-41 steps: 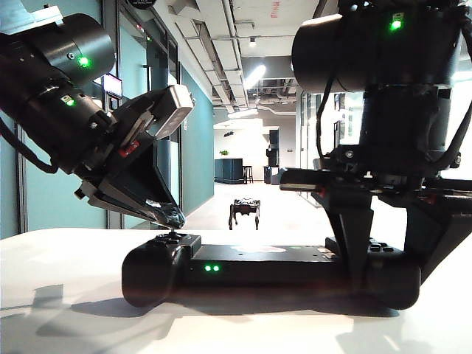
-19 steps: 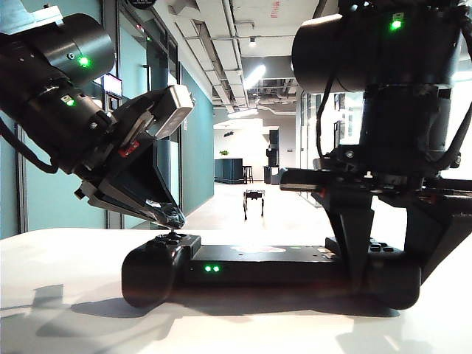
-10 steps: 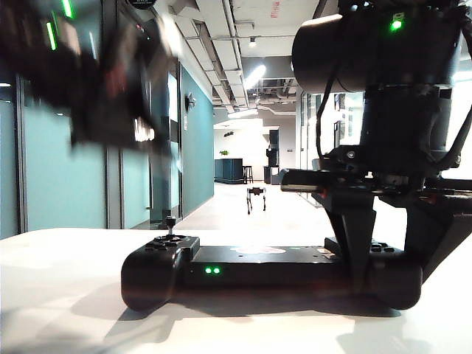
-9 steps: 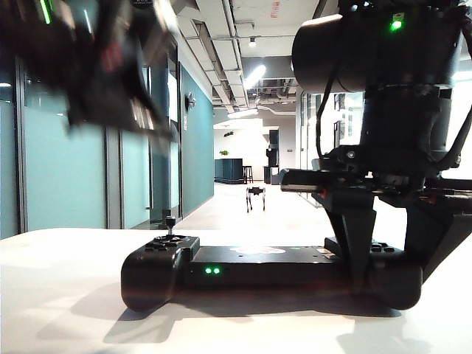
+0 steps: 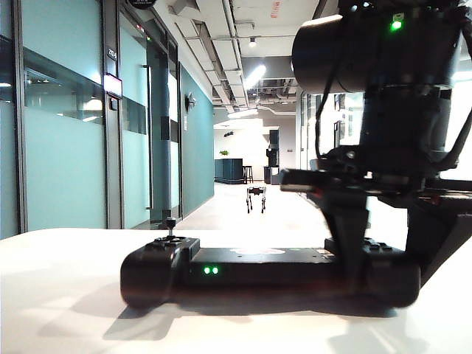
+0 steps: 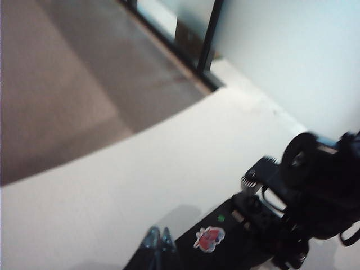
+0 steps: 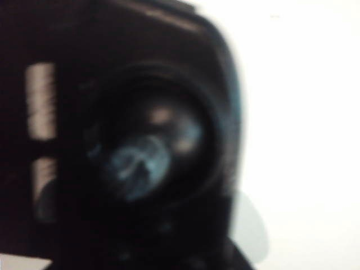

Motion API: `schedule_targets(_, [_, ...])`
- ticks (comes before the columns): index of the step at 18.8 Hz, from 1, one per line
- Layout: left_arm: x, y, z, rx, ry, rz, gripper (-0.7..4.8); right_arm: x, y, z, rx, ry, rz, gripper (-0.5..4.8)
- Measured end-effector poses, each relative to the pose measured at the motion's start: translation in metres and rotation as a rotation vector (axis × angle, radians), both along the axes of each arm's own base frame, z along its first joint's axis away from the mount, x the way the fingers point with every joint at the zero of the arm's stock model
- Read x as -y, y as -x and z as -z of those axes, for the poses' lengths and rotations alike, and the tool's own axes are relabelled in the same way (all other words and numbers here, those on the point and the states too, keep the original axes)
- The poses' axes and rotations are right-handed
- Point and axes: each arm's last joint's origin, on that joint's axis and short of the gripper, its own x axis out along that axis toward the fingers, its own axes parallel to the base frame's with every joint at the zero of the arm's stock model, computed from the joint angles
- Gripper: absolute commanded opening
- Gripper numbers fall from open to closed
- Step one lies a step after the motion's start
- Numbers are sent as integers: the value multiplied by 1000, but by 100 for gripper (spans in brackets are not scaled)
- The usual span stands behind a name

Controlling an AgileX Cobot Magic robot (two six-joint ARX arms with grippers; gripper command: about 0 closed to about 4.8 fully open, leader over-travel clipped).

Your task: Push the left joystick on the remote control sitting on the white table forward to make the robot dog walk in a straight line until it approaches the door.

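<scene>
The black remote control lies on the white table with two green lights lit. The left joystick stands upright and nothing touches it. Far down the corridor, the small robot dog stands. My left gripper is shut and empty, well above the table and beside the remote control; the exterior view does not show it. The fingers of my right gripper straddle the remote's right end. One finger is blurred, so I cannot see whether they press on it. The right wrist view shows the remote's right end with its thumbstick, blurred, and the white table beside it.
Teal glass walls and a dark door frame line the corridor's left side. The right arm towers over the remote's right half. The floor shows beyond the table's curved edge.
My left gripper has lifted off the left joystick and swung up out of the exterior view. The robot dog has walked farther down the corridor. A right finger now blurs.
</scene>
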Motion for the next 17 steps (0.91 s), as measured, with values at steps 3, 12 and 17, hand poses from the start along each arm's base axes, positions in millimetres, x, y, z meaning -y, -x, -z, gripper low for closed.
schedule_targets(3, [-10, 17, -9, 59, 29, -35, -6, 0, 0, 0, -1, 3, -30, 339])
schedule_targets(12, [-29, 47, -14, 104, 36, -130, -6, -2, -3, -54, 13, 41, -95, 324])
schedule_targets(17, [-35, 56, -7, 26, 18, -177, -6, 24, 27, -126, 282, -95, -115, -3])
